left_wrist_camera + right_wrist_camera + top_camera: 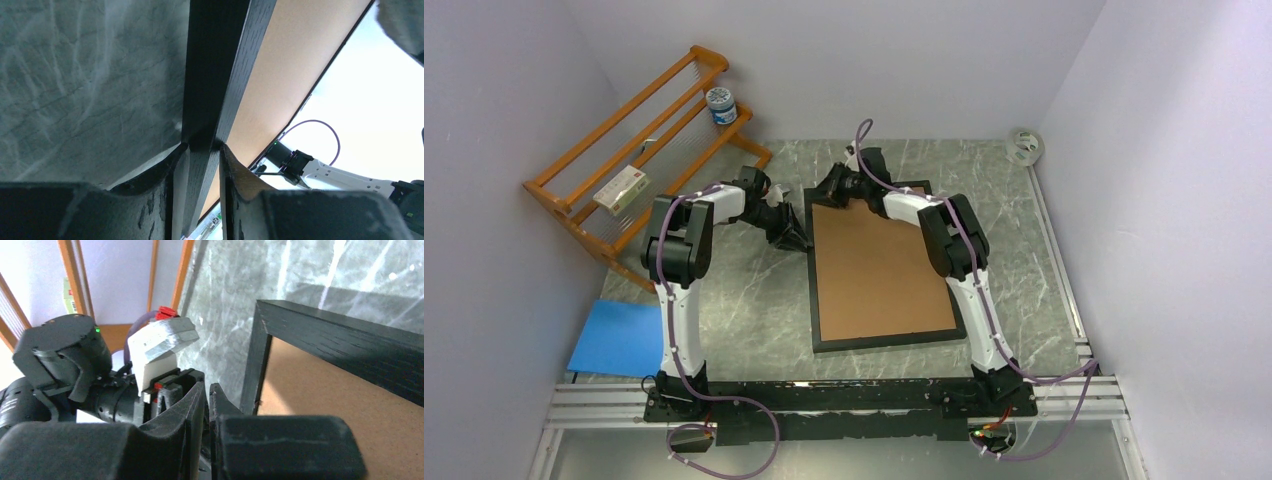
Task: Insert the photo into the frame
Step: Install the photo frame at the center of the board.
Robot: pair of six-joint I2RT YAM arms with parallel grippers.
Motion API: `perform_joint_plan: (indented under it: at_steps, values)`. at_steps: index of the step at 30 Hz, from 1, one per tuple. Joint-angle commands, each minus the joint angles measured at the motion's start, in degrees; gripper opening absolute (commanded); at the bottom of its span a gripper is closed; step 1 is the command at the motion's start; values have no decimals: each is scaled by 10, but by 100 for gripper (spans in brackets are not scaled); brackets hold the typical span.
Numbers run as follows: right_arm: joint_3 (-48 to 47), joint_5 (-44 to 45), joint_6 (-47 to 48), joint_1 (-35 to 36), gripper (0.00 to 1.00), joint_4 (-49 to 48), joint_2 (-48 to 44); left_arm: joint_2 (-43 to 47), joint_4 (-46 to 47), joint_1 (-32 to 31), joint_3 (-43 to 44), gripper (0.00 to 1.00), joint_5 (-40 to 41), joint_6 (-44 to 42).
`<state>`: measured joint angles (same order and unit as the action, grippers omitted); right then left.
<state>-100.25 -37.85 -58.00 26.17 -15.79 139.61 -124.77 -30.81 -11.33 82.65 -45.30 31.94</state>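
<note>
The black frame [810, 270] lies flat on the marble table with the brown backing board [879, 265] inside it. The sunflower photo is not in view. My left gripper [792, 238] is shut on the frame's left rail near its far corner; in the left wrist view the fingers [170, 170] clamp the black rail [215, 75] beside the board [295, 65]. My right gripper [829, 190] hovers at the frame's far left corner, shut and empty; the right wrist view shows its tips [207, 390] just outside the corner [260, 340] and the board [340, 420].
An orange wooden rack [639, 150] stands at the back left, holding a jar [721, 105] and a small box [620, 188]. A blue sheet [619, 337] lies at the near left. A tape roll [1024, 146] sits at the back right corner.
</note>
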Motion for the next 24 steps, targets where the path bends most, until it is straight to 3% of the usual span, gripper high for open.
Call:
perform_joint_plan:
  at_steps: [1, 24]
  values:
    - [-18, -13, 12, 3, 13, 21, 13, -50, -22, 2, -17, 31, 141, -41]
    - [13, 98, 102, -9, 14, 197, 15, -53, -24, 2, -21, 30, 152, -36]
